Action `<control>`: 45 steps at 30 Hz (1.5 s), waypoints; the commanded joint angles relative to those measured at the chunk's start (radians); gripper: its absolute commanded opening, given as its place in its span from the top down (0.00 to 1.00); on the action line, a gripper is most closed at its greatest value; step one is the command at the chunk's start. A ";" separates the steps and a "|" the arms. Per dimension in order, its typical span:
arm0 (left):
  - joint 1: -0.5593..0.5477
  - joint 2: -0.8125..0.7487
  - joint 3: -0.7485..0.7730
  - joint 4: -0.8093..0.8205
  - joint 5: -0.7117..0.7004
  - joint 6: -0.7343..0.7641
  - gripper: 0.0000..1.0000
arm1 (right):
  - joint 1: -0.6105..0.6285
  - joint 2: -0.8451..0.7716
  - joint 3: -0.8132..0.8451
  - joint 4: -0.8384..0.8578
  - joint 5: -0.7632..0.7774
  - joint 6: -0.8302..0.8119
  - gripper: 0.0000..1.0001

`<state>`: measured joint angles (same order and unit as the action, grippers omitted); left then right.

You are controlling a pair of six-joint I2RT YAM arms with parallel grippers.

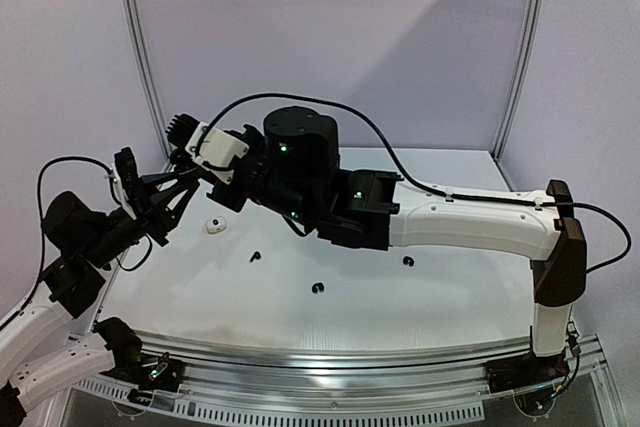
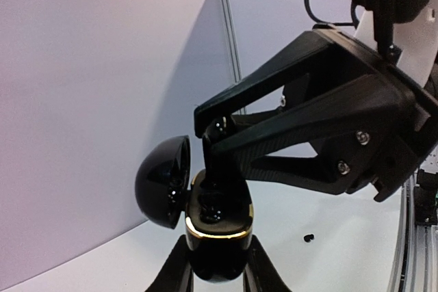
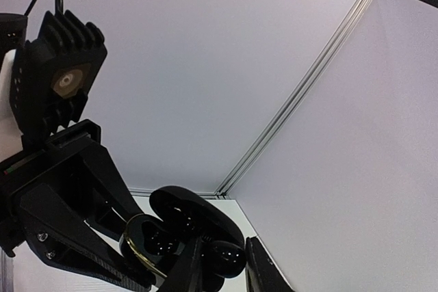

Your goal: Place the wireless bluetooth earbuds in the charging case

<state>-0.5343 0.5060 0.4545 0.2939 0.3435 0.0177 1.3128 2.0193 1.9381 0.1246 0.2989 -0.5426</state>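
Lying across the surface's middle in the top view, three loose earbuds (image 1: 254,257) sat apart. Left wrist: left end effector (image 2: 217,261) clamped the open charging case (image 2: 219,220); right end effector (image 2: 213,131), narrow, reached inside, load untellable. Right wrist: same case. Earbuds seemed light, slippery; pinch the body.

Cannot see charging case (image 2: 219,227) cavity behind right gripper (image 2: 217,136) tips; lose base at bottom edge; cannot resolve loose earbuds (image 1: 319,290).
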 commanded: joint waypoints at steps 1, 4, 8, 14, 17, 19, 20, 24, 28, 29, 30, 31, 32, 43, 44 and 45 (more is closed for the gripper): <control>-0.015 0.000 0.026 0.051 0.003 -0.014 1.00 | -0.002 0.038 0.015 -0.049 -0.003 0.024 0.78; -0.015 0.003 0.027 0.053 0.007 -0.015 1.00 | -0.002 0.039 0.018 -0.051 -0.012 0.032 0.78; -0.015 0.005 0.027 0.053 0.013 -0.015 1.00 | -0.003 0.042 0.021 -0.052 -0.015 0.039 0.79; -0.014 0.009 0.028 0.053 0.016 -0.014 1.00 | -0.003 0.054 0.056 -0.075 -0.018 0.075 0.77; -0.014 0.009 0.028 0.052 0.013 -0.014 1.00 | -0.002 0.055 0.056 -0.082 -0.012 0.082 0.77; -0.015 0.007 0.028 0.048 0.009 -0.014 1.00 | -0.002 0.055 0.056 -0.086 -0.011 0.084 0.77; -0.015 0.006 0.027 0.047 0.008 -0.014 1.00 | -0.003 0.053 0.056 -0.088 -0.010 0.085 0.77; -0.015 0.004 0.027 0.045 0.007 -0.038 1.00 | -0.002 0.055 0.057 -0.093 -0.005 0.084 0.77; -0.015 0.003 0.024 0.045 0.003 -0.041 1.00 | -0.002 0.059 0.071 -0.094 -0.012 0.090 0.73; -0.015 0.005 0.025 0.044 -0.002 -0.045 1.00 | -0.003 0.061 0.077 -0.094 -0.013 0.094 0.71; -0.015 0.005 0.024 0.042 -0.007 -0.052 1.00 | -0.002 0.062 0.082 -0.093 -0.015 0.097 0.69; -0.015 0.005 0.024 0.040 -0.010 -0.058 1.00 | -0.002 0.062 0.088 -0.092 -0.018 0.104 0.67; -0.015 0.005 0.025 0.036 -0.011 -0.064 1.00 | -0.002 0.061 0.092 -0.091 -0.022 0.112 0.65; -0.013 0.012 0.024 0.007 -0.055 -0.138 1.00 | -0.002 0.009 0.117 -0.012 -0.063 0.196 0.59; -0.013 0.012 0.024 0.003 -0.060 -0.145 1.00 | -0.002 0.001 0.119 0.011 -0.069 0.208 0.58; -0.012 0.012 0.022 0.000 -0.068 -0.152 1.00 | -0.002 -0.011 0.119 0.029 -0.073 0.220 0.57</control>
<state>-0.5346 0.5156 0.4557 0.3016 0.3149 -0.0902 1.3128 2.0506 2.0251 0.0818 0.2508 -0.3840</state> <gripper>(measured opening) 0.229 0.415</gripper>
